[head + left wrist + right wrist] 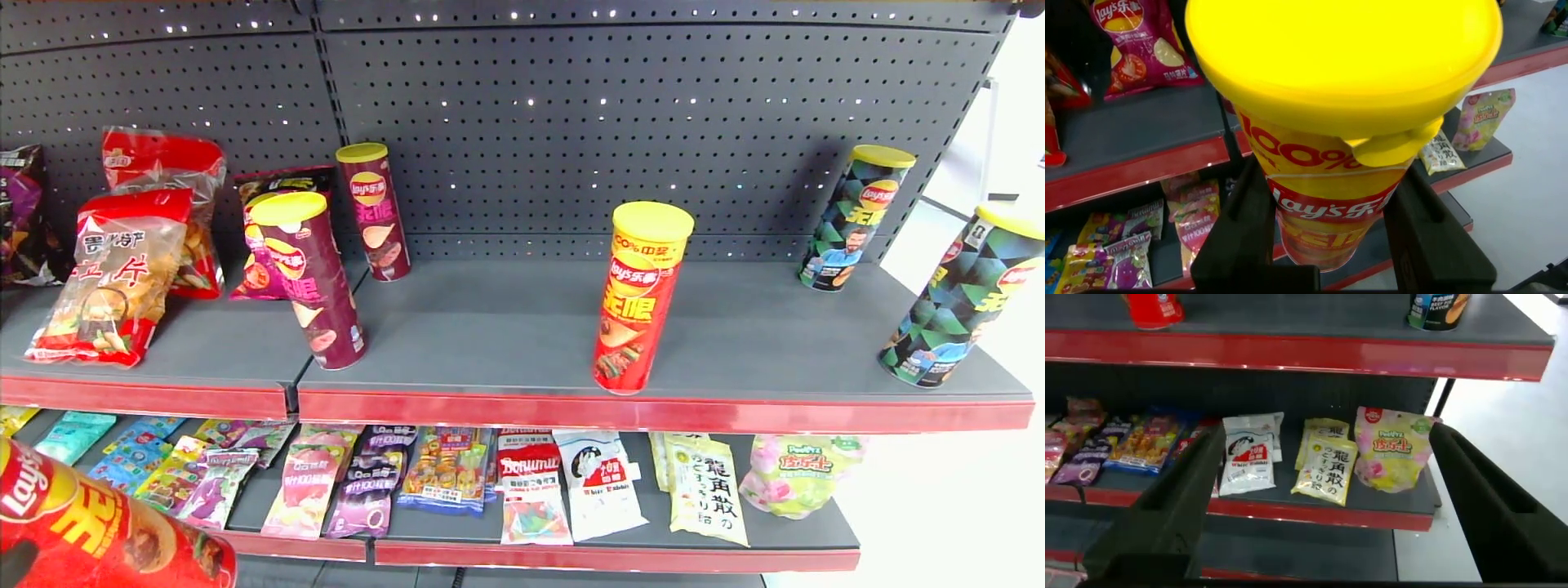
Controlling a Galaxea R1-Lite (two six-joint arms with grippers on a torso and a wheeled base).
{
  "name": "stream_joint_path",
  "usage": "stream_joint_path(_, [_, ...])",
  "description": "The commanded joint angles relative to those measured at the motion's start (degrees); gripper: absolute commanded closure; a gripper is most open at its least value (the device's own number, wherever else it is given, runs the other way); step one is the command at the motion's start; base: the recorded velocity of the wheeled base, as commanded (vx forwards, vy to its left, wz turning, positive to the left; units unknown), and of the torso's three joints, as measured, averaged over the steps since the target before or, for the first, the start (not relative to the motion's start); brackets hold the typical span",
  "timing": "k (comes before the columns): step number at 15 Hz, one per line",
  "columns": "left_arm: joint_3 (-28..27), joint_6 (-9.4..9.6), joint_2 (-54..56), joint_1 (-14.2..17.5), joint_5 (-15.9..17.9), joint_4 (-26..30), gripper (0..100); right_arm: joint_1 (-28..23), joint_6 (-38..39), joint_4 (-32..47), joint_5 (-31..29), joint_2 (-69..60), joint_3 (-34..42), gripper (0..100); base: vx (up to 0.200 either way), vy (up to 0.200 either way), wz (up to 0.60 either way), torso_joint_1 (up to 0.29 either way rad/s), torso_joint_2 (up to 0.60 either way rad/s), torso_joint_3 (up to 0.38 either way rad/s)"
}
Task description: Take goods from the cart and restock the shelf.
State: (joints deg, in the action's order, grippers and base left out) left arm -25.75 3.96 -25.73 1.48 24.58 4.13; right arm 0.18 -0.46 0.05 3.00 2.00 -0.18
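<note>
While the left tool (pixel 1331 175) pinches a glossy red cylindrical crisp can (pixel 1327 237) between its flat black fingers (pixel 1245 220), the can's smooth yellow plastic lid (pixel 1343 57) faces the wrist camera, a small rounded tab jutting from its rim. The can sits low on the robot's left, in front of the lower shelf (pixel 620 557) of flat crinkly packets. A matching upright red can (pixel 641 298) stands near the shiny red lip of the matte dark grey metal shelf (pixel 506 327), backed by a perforated panel (pixel 571 122). The right tool (pixel 1327 434) is spread wide with nothing between its fingers, facing the lower shelf.
</note>
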Motion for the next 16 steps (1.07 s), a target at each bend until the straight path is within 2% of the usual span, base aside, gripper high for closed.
stream_joint_path(1, [-0.09,-0.01,0.07,0.02,0.03,0.0,100,-0.01,0.2,0.04,0.08,-1.91,0.18,0,0.0,0.0,0.0,0.0,0.0,0.0])
stream_joint_path(5, [-0.09,-0.01,-0.19,0.02,0.03,0.0,100,-0.01,-0.06,0.04,-0.01,-1.91,0.18,0,0.0,0.0,0.0,0.0,0.0,0.0])
stream_joint_path(11, [-0.36,-0.01,-0.81,0.02,0.03,0.0,100,-0.01,0.11,0.04,-0.1,-1.91,0.18,0,0.0,0.0,-0.6,0.006,0.0,0.003])
stream_joint_path(12, [-0.44,-0.01,-1.42,0.02,0.12,-0.27,100,-0.01,0.11,0.04,-0.1,-1.91,0.18,0,0.0,0.0,0.0,0.0,0.0,0.0])
stream_joint_path(14, [-0.71,-0.01,-4.76,0.02,-0.05,-2.81,100,-0.01,0.29,0.04,-0.1,-1.91,0.18,0,0.0,0.0,0.0,0.0,0.0,0.0])
stream_joint_path(16, [-0.8,-0.01,-10.39,0.02,-0.05,-8.88,100,-0.01,0.29,0.04,-0.1,-1.91,0.18,0,0.0,0.0,0.0,0.0,0.0,0.0])
